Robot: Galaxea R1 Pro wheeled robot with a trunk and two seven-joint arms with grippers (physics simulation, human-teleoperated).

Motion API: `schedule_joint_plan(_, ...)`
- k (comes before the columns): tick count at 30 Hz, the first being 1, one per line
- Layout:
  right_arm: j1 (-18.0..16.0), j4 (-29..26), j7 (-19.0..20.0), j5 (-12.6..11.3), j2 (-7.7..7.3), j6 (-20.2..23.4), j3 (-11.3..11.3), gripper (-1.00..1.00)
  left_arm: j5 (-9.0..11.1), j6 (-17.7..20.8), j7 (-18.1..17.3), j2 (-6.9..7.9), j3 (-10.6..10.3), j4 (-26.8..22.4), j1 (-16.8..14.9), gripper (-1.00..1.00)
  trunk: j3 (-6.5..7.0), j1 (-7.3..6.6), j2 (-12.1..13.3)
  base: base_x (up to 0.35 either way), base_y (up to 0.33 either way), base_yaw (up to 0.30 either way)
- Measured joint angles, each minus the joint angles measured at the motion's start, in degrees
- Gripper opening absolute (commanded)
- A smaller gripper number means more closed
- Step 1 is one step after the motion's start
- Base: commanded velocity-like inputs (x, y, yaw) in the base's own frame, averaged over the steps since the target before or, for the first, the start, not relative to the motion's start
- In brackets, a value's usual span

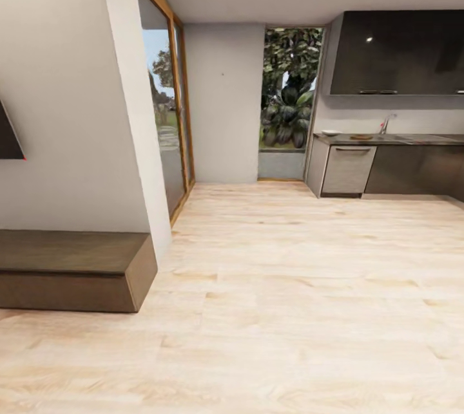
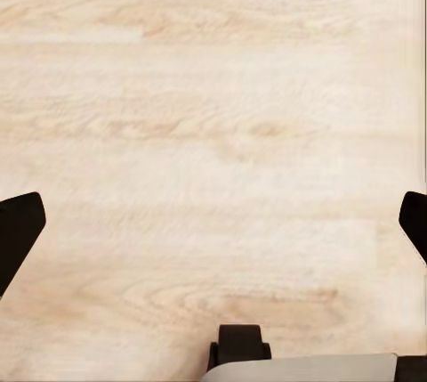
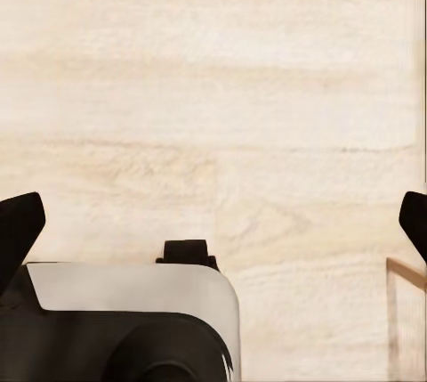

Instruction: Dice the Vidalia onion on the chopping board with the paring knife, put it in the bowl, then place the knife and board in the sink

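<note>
Far across the room, at the right of the head view, the grey countertop (image 1: 393, 140) runs above dark cabinets. On it lie a small white bowl (image 1: 330, 133) and a brown chopping board (image 1: 361, 137), with the chrome tap (image 1: 385, 123) of the sink just behind. The onion and the paring knife are too small or hidden to make out. My left gripper (image 2: 213, 231) hangs open over bare wooden floor, its black fingertips (image 2: 20, 231) wide apart. My right gripper (image 3: 213, 231) is likewise open over the floor, holding nothing.
Pale wooden floor (image 1: 290, 285) stretches to the kitchen. A low brown bench (image 1: 71, 269) stands at the left wall beside a white pillar (image 1: 138, 118). Glass doors (image 1: 164, 124) and a window with plants (image 1: 289, 89) lie ahead. My own base (image 3: 124, 320) shows under the right wrist.
</note>
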Motion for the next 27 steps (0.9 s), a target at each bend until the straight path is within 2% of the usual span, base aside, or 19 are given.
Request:
schedule_joint_plan(9,0.00,0.00,0.15,-0.03,0.06,-0.02,0.04,1.00,0.00,0.00,-0.01,0.00,0.00,-0.05,0.00,1.00,0.00,0.00,0.00,0.235,-0.044,0.000)
schedule_joint_plan(18,0.00,0.00,0.27,-0.10,0.70,0.09,0.03,1.00,0.00,0.01,0.02,0.00,0.00,0.01,0.00,1.00,0.00,-0.01,0.00,0.278,-0.001,0.000)
schedule_joint_plan(23,0.00,0.16,0.40,-0.05,1.72,0.01,0.05,1.00,-0.01,0.01,0.05,0.00,0.00,0.04,0.00,1.00,0.00,-0.01,0.00,0.322,0.000,0.000)
schedule_joint_plan(27,0.00,-0.31,0.38,-0.16,1.60,-0.10,-0.21,1.00,-0.01,0.01,0.05,0.00,0.00,0.04,0.00,1.00,0.00,-0.01,0.00,0.324,0.000,0.000)
